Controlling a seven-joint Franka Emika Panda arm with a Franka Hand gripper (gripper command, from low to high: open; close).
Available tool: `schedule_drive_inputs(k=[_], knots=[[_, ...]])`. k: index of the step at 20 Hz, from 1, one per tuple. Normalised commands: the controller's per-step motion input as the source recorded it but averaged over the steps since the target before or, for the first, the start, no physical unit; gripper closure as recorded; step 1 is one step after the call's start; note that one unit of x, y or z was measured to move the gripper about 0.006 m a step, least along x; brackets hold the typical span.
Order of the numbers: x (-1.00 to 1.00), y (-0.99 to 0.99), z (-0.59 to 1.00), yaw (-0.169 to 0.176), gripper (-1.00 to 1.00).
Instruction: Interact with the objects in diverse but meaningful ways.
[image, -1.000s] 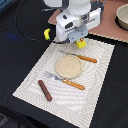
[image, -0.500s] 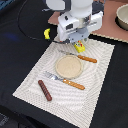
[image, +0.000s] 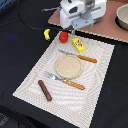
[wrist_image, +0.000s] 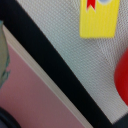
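Exterior view, read from its left edge: a yellow banana (image: 46, 34) lies on the dark counter (image: 17, 55) in the upper left of the frame, just off the pale woven mat (image: 100, 75). Just beside it, toward the frame's right, a red tomato (image: 63, 36) sits at the mat's upper edge, and next comes a flat yellow packet (image: 78, 45) with red marks. Lower left on the mat rests a brown sausage stick (image: 45, 90). Mid-frame, a round tan plate (image: 68, 66) lies between an orange-handled fork (image: 65, 81) below it and an orange-handled knife (image: 80, 56) above it. In the upper right corner a beige bowl (image: 121, 17) stands on a pinkish board (image: 107, 32).

The robot's white hand (image: 74, 30) hangs at the top middle, above the gap between tomato and packet. Its fingers are spread under the body; nothing appears to be carried.

Wrist view agrees on position: the packet (wrist_image: 100, 17) fills the upper part, the tomato (wrist_image: 121, 75) bulges in at the right edge, and a fingertip shows at the left edge.

As a judgement, the task looks under way here, though each toy lies loose, the plate is bare, and no food sits in the bowl. The packet has already been set down on the mat and released.
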Motion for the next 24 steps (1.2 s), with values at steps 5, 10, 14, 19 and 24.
schedule_drive_inputs(k=[5, 10, 14, 19, 24], knots=[[-0.81, -0.09, -0.05, 0.034, -1.0], [-0.85, -0.15, -0.11, 0.057, -1.0], [-0.87, -0.2, -0.1, 0.057, -1.0], [-0.8, -0.28, -0.14, 0.043, -1.0], [-0.72, -0.28, -0.22, 0.029, -1.0]])
